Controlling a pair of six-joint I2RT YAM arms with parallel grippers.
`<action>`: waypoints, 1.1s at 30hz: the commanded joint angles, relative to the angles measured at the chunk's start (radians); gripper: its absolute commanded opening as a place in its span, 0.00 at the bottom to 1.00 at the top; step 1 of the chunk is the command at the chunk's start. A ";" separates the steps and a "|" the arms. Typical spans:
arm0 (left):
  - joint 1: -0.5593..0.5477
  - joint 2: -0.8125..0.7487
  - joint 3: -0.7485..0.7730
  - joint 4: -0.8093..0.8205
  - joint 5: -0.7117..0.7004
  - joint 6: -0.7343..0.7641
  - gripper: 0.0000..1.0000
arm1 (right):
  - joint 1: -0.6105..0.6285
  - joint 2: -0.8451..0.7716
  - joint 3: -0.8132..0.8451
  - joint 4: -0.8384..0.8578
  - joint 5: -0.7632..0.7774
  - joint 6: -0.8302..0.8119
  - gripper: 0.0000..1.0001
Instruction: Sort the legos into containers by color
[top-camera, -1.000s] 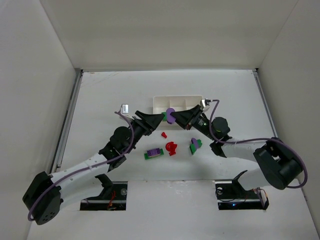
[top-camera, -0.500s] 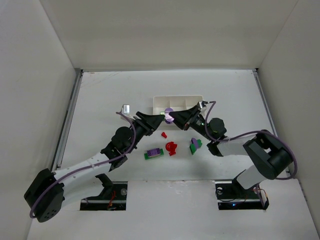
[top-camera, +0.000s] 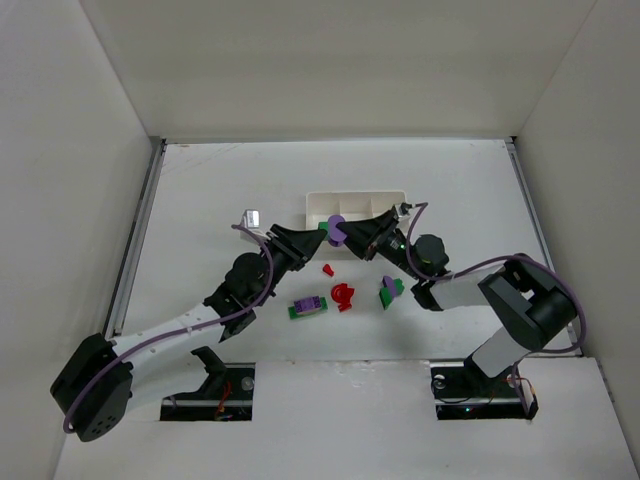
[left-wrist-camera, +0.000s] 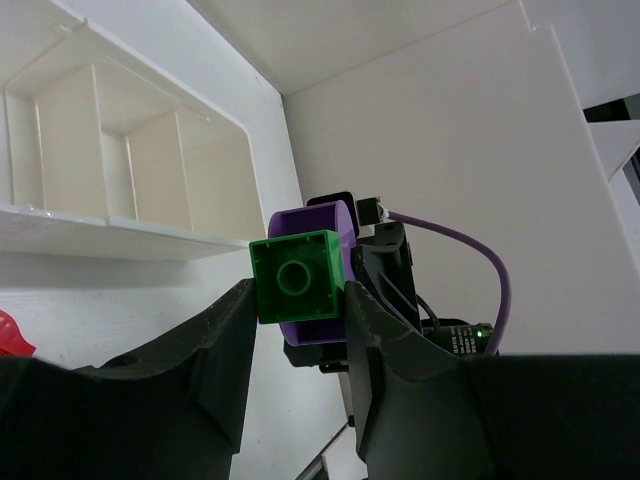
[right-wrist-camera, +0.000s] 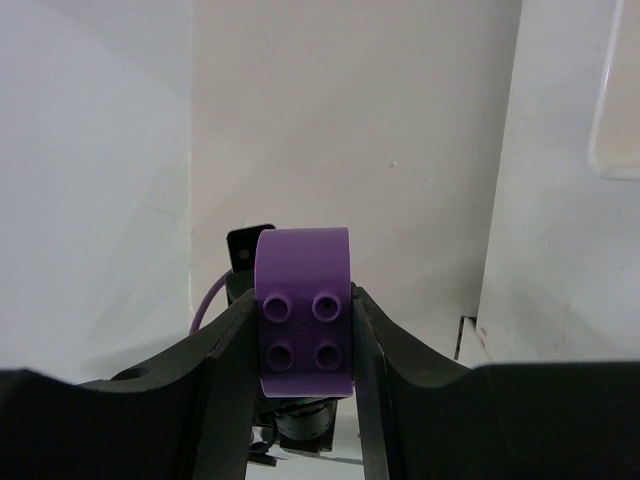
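Note:
A green lego (left-wrist-camera: 298, 276) is stuck to a rounded purple lego (right-wrist-camera: 303, 300), and the pair hangs in the air just in front of the white tray (top-camera: 312, 205). My left gripper (left-wrist-camera: 298, 305) comes in from the left, its fingers pressed on both sides of the green lego (top-camera: 325, 232). From the right, my right gripper (right-wrist-camera: 303, 325) is shut on the purple lego (top-camera: 339, 229). The tray's containers (left-wrist-camera: 120, 235) look bare in the left wrist view.
Loose legos lie on the table in front of the tray: a tiny red one (top-camera: 327, 269), a bigger red one (top-camera: 343, 295), a purple-on-green stack (top-camera: 308, 306) and a purple and green pair (top-camera: 390, 291). White walls enclose the table.
My left gripper's jaws have closed in on the green lego. The joined pair has shifted slightly toward the tray, and the right arm's elbow has drawn in.

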 joint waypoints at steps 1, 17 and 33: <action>-0.006 -0.030 0.013 0.136 0.050 0.013 0.18 | 0.020 0.009 0.020 0.187 -0.042 -0.003 0.27; 0.096 -0.272 -0.058 -0.059 0.042 0.060 0.11 | -0.092 0.001 0.020 0.124 -0.128 -0.053 0.27; 0.116 -0.314 0.075 -0.465 -0.030 0.278 0.11 | 0.004 -0.100 0.430 -0.923 0.230 -0.755 0.28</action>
